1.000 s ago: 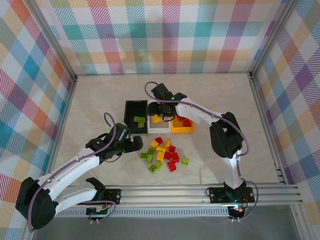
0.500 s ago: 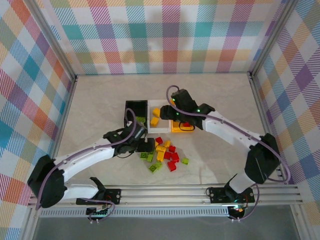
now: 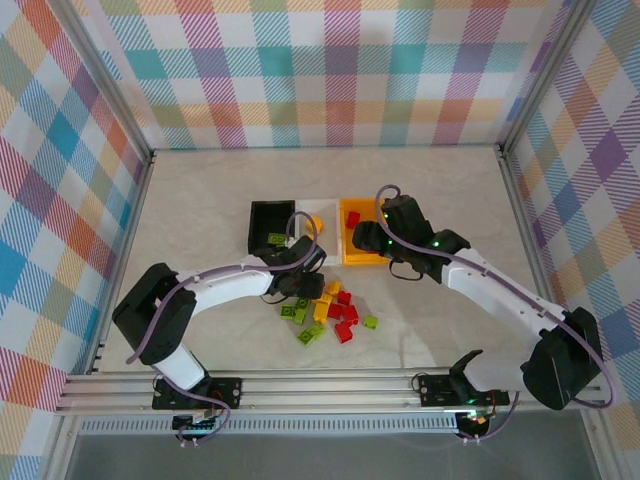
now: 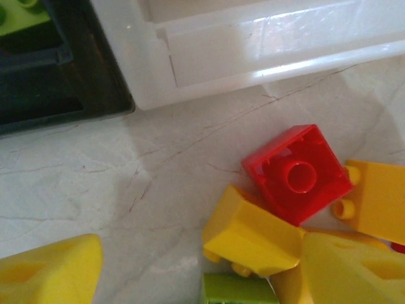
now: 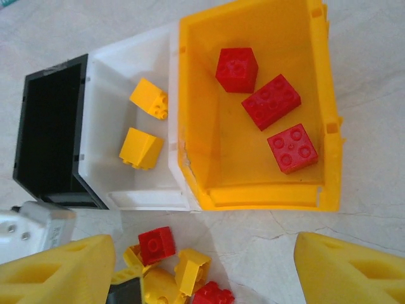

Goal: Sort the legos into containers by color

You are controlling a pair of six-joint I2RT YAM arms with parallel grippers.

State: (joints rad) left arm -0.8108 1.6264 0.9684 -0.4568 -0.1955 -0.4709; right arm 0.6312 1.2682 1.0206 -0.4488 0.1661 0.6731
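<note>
Loose legos [image 3: 322, 310]: a mixed heap of red, yellow and lime green on the pale marbled surface [image 3: 200, 190], just on the near side of the three bins. Several greens lie at the heap's near-left edge and one at its right.
Orange-yellow bin [image 5: 323, 126]: right end of the row, with three red bricks [image 5: 271, 101] inside.
White bin [image 5: 114, 164]: middle of the row, its walls against both neighbours, with two yellow bricks [image 5: 140, 147] inside.
Black bin [image 5: 47, 139]: left end of the row, with at least two lime green bricks [image 3: 278, 240] in its near part.
Heap up close, left wrist view: an upside-down red brick [image 4: 297, 174] touches a tipped yellow brick [image 4: 253, 237]. Both sit just off the white bin's near wall.
My left claw [image 4: 199, 275]: low over the heap's far-left edge, pads [image 4: 50, 272] spread wide — nothing gripped.
My right claw [image 5: 205, 272]: above the surface at the near end of the orange-yellow bin, its pads [image 5: 351, 269] spread wide and empty — heap bricks lie below, between them.
Surroundings: plaid walls [image 3: 330, 70] on three sides.
</note>
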